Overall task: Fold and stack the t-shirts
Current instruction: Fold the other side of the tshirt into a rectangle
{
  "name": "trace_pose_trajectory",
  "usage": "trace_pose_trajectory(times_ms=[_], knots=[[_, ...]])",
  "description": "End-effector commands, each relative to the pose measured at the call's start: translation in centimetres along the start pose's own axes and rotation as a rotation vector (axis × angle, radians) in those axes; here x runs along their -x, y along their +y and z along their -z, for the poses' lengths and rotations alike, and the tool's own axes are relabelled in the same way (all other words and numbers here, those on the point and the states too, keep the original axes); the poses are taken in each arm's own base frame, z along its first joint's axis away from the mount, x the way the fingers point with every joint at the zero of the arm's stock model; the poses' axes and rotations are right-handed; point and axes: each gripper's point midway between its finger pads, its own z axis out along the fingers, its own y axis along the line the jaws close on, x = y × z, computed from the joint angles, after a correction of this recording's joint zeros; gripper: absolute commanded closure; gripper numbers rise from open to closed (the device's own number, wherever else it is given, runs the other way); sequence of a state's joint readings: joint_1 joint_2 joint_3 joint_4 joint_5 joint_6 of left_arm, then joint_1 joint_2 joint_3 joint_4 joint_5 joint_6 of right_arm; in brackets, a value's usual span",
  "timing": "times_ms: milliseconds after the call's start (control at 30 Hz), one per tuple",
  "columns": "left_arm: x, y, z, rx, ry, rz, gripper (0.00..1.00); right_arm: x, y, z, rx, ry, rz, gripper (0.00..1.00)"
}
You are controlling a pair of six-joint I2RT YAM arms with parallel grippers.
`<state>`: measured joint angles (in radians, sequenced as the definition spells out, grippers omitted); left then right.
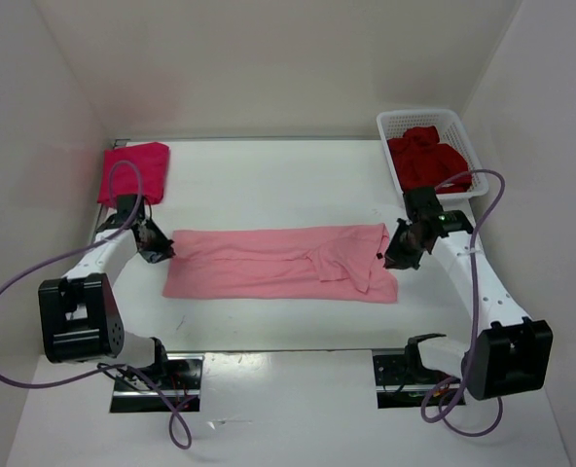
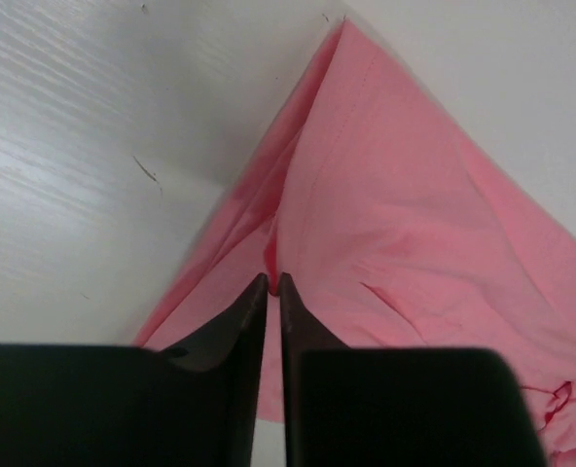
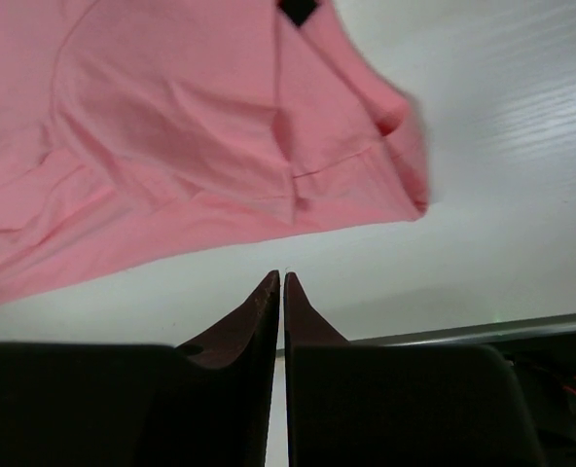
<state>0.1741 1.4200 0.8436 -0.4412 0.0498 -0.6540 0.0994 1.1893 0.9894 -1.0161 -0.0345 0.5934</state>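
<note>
Pink cloth fills the middle of the white table [image 1: 269, 175]: the light pink t-shirt [image 1: 278, 263] lies flat, folded into a long band running left to right between my two arms. Far off at the back left corner sits the magenta-red t-shirt [image 1: 134, 171], folded into a small square. At the back right stands a white lattice basket [image 1: 419, 114] with the dark crimson t-shirt [image 1: 426, 161] bunched inside it. Both are well apart from the pink band.

My left gripper [image 2: 273, 279] is at the band's left end, just below a corner of the cloth. Its fingers stand only a sliver apart, tips right at a crease, and I cannot tell whether any cloth is pinched between them.

My right gripper [image 3: 276, 277] is at the right end, where a sleeve lies doubled over. Its fingers are also parted by a thin crack. They grasp nothing, and their tips are over bare table just short of the hem.
</note>
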Motion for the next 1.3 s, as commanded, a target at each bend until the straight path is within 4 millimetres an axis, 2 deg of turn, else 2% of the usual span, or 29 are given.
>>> trace_pose_trajectory(times_ms=[0,67,133,200,233,267,300,333,400,433,500,533,567,667,733,900,1100,1133,1267], knots=[[0.2,0.7,0.7,0.017,-0.017,0.029,0.8,0.5,3.9,1.2,0.117,-0.039,0.069,0.91],[0.5,0.8,1.1,0.017,-0.027,0.06,0.72,-0.2,5.1,0.5,0.136,-0.017,0.085,0.97],[1.3,-0.2,1.9,-0.017,-0.054,0.071,0.72,-0.8,7.2,-0.3,0.182,-0.014,0.135,1.0],[1.9,-1.1,2.6,-0.054,-0.066,0.076,0.76,-1.5,8.4,-1.3,0.191,0.014,0.162,1.0],[2.2,-1.8,3.2,-0.07,-0.078,0.052,0.79,-2.5,9.8,-1.8,0.22,0.017,0.212,1.0],[2.2,-1.7,3.1,-0.052,-0.089,0.043,0.79,-2.7,10.5,-2.1,0.223,0.016,0.227,1.0],[2.3,-2.5,3.5,-0.061,-0.105,0.007,0.81,-3.5,10.7,-3.2,0.201,0.049,0.248,1.0],[2.3,-2.6,3.7,-0.057,-0.118,-0.019,0.81,-4.0,12.1,-3.4,0.221,0.037,0.289,1.0],[1.9,-3.1,3.3,-0.067,-0.127,-0.057,0.78,-4.3,13.1,-4.7,0.198,0.034,0.324,0.96],[1.4,-4.5,3.1,-0.116,-0.128,-0.088,0.76,-4.9,14.1,-5.0,0.209,0.029,0.352,0.93],[0.3,-5.6,2.5,-0.134,-0.107,-0.11,0.75,-5.3,14.9,-5.7,0.199,0.028,0.389,0.88],[-0.4,-6.8,2.4,-0.165,-0.108,-0.136,0.75,-5.9,15.7,-6.4,0.191,0.033,0.417,0.86],[-1.1,-7.6,2.4,-0.194,-0.096,-0.14,0.75,-6.2,15.9,-6.9,0.185,0.029,0.44,0.8],[-2.5,-9.2,2.2,-0.249,-0.077,-0.148,0.73,-6.5,15.7,-8.7,0.128,0.024,0.461,0.74],[-3.5,-9.1,1.9,-0.254,-0.054,-0.15,0.73,-6.8,15.5,-9.3,0.109,0.031,0.481,0.65],[-4.0,-9.0,1.6,-0.258,-0.05,-0.158,0.71,-7.4,15.1,-10.6,0.078,0.045,0.502,0.58],[-4.6,-9.0,1.3,-0.277,-0.038,-0.149,0.71,-7.5,14.2,-12.1,0.026,0.058,0.519,0.59],[-4.9,-8.6,1.0,-0.269,-0.029,-0.149,0.71,-7.4,14.5,-12.0,0.033,0.053,0.518,0.64],[-5.6,-8.2,0.9,-0.26,-0.006,-0.149,0.71,-7.6,13.8,-12.5,0.008,0.061,0.509,0.74]])
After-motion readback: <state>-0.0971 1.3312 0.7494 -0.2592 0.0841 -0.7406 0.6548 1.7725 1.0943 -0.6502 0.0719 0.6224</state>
